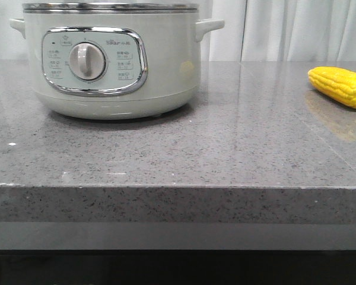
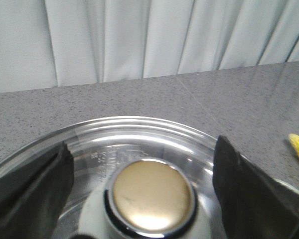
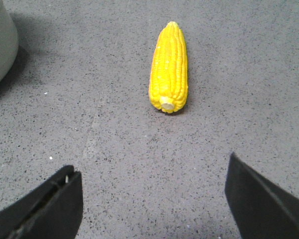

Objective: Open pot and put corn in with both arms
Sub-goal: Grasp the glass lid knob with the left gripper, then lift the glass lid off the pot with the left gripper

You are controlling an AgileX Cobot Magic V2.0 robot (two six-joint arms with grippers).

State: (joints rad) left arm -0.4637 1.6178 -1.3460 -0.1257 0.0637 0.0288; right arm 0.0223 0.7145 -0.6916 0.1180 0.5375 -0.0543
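Observation:
The pale grey-green pot (image 1: 110, 59) stands at the back left of the counter, its dial panel facing me. Its glass lid (image 2: 139, 132) with a gold-topped knob (image 2: 152, 195) is on. My left gripper (image 2: 142, 169) is open, its fingers wide on either side of the knob, not touching it. The yellow corn (image 1: 339, 86) lies on the counter at the far right. In the right wrist view the corn (image 3: 169, 67) lies lengthwise ahead of my right gripper (image 3: 152, 194), which is open and empty above the counter. Neither gripper shows in the front view.
The grey speckled stone counter (image 1: 213, 148) has its front edge near the camera. White curtains (image 1: 285, 29) hang behind it. The pot's side (image 3: 0, 45) shows at the edge of the right wrist view.

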